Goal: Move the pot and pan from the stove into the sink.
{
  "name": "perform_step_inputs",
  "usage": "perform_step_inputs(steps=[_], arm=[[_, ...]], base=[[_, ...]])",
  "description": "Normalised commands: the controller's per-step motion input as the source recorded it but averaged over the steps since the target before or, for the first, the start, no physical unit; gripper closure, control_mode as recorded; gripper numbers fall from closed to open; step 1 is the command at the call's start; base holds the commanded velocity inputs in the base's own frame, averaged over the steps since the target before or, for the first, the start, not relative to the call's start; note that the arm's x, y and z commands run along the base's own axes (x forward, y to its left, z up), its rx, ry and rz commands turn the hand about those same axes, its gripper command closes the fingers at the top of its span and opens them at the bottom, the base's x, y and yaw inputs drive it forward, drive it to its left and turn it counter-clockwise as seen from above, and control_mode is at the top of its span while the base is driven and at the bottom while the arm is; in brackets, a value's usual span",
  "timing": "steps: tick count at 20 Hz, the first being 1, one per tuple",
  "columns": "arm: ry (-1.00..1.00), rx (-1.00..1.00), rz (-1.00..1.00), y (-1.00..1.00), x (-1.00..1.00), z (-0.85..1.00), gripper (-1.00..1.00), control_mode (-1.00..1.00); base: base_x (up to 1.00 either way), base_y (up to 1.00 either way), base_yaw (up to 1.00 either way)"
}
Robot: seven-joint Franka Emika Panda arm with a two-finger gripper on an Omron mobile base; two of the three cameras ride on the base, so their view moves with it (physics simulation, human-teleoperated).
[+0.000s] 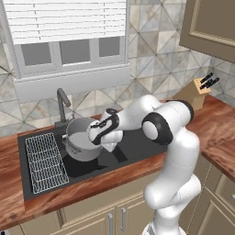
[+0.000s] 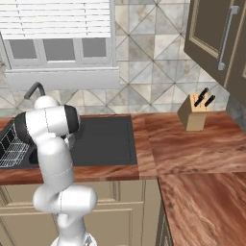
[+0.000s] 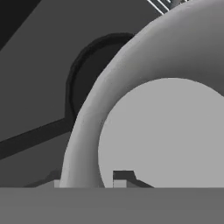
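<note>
You see pot (image 1: 81, 140) empty, inside sink (image 1: 137, 149), just right of wire rack (image 1: 45, 161). Pan (image 3: 94, 70) partly hidden behind pot. Gripper (image 3: 89, 177) jaws straddle pot rim, slightly parted; grip unclear.

Pot (image 1: 81, 140) I'm over: grey metal, smooth, matt sheen. Sink (image 1: 137, 149) matt black w/ thin wire rack (image 1: 43, 160). Counter (image 2: 192, 144) glossy reddish wood grain. Knife block (image 2: 193, 114) pale wood. Wall tiles (image 2: 153, 57) smooth stone-look.
</note>
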Motion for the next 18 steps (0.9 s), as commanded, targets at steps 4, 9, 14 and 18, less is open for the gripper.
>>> perform_step_inputs(steps=[4,9,14,18], arm=[[0.0,0.0,0.0,0.08,0.25,-0.37,1.0,-1.0],[0.0,0.0,0.0,0.23,0.37,-0.31,1.0,-1.0],[0.0,0.0,-0.01,0.22,0.33,-0.16,-1.0,-1.0],[0.0,0.0,-0.06,0.19,0.16,0.11,-1.0,-1.0]], base=[[0.0,0.0,0.0],[0.0,0.0,0.0],[0.0,0.0,0.0],[0.0,0.0,0.0]])
